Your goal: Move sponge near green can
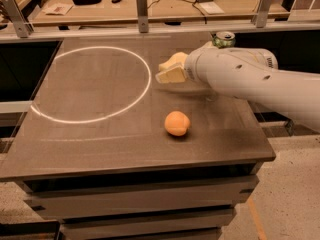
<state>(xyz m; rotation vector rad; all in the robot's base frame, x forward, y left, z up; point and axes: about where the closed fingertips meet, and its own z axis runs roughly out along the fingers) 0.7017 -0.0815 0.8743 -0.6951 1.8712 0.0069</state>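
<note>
The green can (223,38) stands at the table's far right edge. Only its silver top and a strip of green show above my white arm (240,76). My gripper (169,75) is at the arm's left end, just above the table and left of the can. A pale yellow rounded sponge (173,60) shows right behind the gripper, touching or very close to it. I cannot tell whether the sponge is held or lies on the table. The arm hides the space between sponge and can.
An orange fruit (177,123) lies on the dark table (100,144) in front of the gripper. A white ring of light (145,79) marks the table's left half. A rail with metal posts (142,4) runs along the far edge, with a cluttered desk behind it.
</note>
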